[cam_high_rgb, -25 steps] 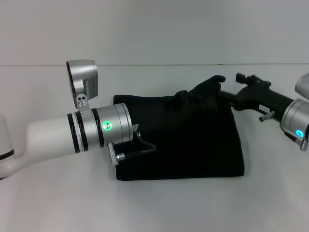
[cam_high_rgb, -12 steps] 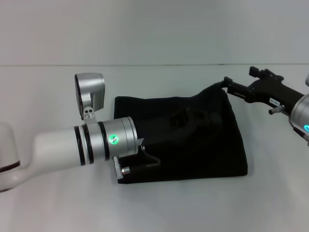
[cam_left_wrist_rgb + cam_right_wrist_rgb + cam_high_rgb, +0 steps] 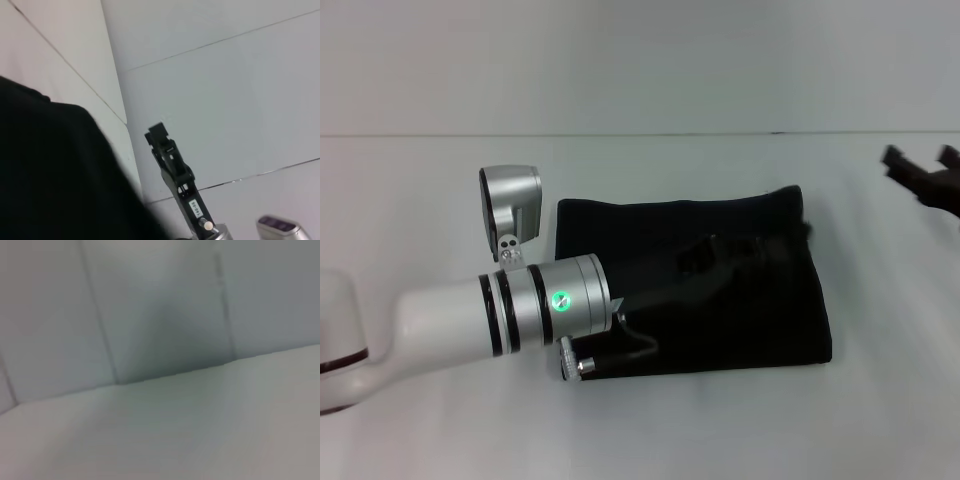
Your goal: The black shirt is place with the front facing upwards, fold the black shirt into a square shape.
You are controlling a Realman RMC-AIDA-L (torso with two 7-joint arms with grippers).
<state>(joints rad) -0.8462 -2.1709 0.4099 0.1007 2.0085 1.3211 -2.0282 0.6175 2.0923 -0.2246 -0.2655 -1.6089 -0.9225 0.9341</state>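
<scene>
1. we see the black shirt [image 3: 720, 290] lying flat on the white table [image 3: 640, 420], already folded into a compact, nearly square block near the middle of the head view; no lettering or label shows.

2. our left arm reaches over the shirt's 9 o'clock side. its left gripper [image 3: 720, 262] sits well above the 3 o'clock side of the cloth, black on black, so we cannot tell whether its fingers are wide, narrow or pinching fabric.

3. our right gripper [image 3: 920, 172] is at about 2 o'clock from the shirt, well apart from it, above bare table near the frame edge. its fingers [image 3: 895, 160] stand apart with a gap between them and hold nothing. the left wrist view also shows it, off beyond the dark cloth [image 3: 60, 175].

4. the relation that counts: the shirt lies toward 8 o'clock from the right fingers, while the left gripper is directly over it. we judge the left arm far the nearer for any last tuck or smoothing.

5. the block's long axis runs 9 to 3 o'clock, only slightly longer than it is deep, with the 3 o'clock edge slanting a little. we judge the folding nearly or fully complete.

6. the right wrist view shows only pale surfaces, no shirt.
</scene>
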